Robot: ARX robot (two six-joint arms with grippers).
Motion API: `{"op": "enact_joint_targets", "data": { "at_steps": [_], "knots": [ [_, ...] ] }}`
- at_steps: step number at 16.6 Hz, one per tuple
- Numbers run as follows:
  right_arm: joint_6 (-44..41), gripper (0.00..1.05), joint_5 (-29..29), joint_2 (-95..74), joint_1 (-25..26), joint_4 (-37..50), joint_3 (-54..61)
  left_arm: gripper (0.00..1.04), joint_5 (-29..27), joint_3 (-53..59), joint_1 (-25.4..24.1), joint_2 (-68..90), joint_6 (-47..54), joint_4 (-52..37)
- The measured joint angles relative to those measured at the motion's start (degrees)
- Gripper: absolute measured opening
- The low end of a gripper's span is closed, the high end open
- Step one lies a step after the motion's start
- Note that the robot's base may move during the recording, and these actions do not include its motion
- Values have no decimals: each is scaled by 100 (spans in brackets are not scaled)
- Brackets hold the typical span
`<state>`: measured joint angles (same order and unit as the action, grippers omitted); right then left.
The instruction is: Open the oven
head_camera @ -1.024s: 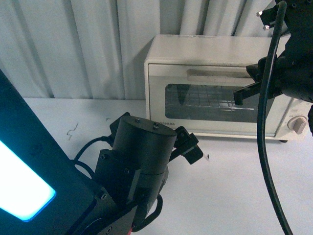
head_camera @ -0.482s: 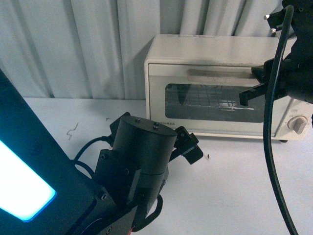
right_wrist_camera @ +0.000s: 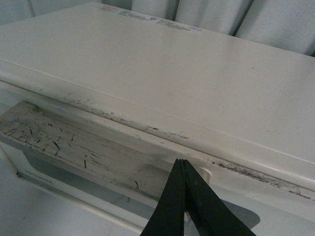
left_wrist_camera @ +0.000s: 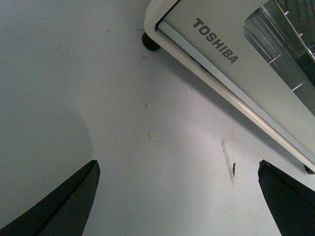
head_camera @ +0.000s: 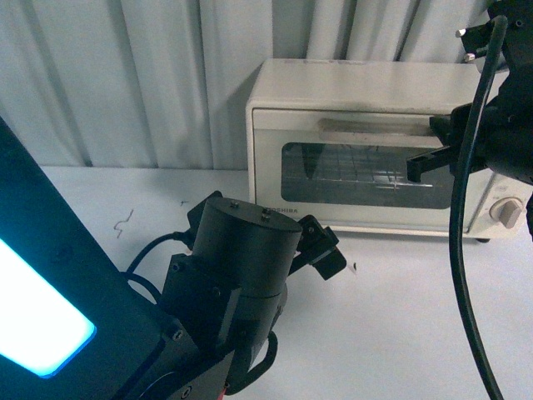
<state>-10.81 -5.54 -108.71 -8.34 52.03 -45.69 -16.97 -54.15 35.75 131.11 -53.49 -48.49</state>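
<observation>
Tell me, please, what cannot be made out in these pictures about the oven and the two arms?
- Contact: in the right wrist view the right gripper, jaws together, covers the spot where it would meet the handle.
- Control panel: in the front view the right arm hides all but one knob.
- Inside of the oven: in the front view, reflections on the glass leave only part of a rack visible.

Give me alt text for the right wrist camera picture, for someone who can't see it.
The right gripper, black fingers closed to a point, is close to the scuffed cream bar handle of a cream-white boxy toaster oven. The oven's flat top fills most of the picture, with pale grey curtain folds behind.
</observation>
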Motion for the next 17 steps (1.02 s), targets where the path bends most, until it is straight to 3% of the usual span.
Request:
{"op": "enact_joint_targets", "data": {
  "at_steps": [8, 11, 14, 17],
  "knots": [
    [466, 2, 468, 640, -986, 1001, 1598, 98, 0, 0, 0, 0, -2, 0],
    [697, 2, 752, 2074, -1021, 1099, 2496, 98, -4, 0, -11, 0, -2, 0],
    [678, 2, 774, 3672, -802, 334, 3307, 98, -37, 2, -15, 2, -2, 9],
    [581, 2, 820, 5989, -345, -1165, 3928, 98, -42, 0, -15, 2, -2, 15]
  ]
}}
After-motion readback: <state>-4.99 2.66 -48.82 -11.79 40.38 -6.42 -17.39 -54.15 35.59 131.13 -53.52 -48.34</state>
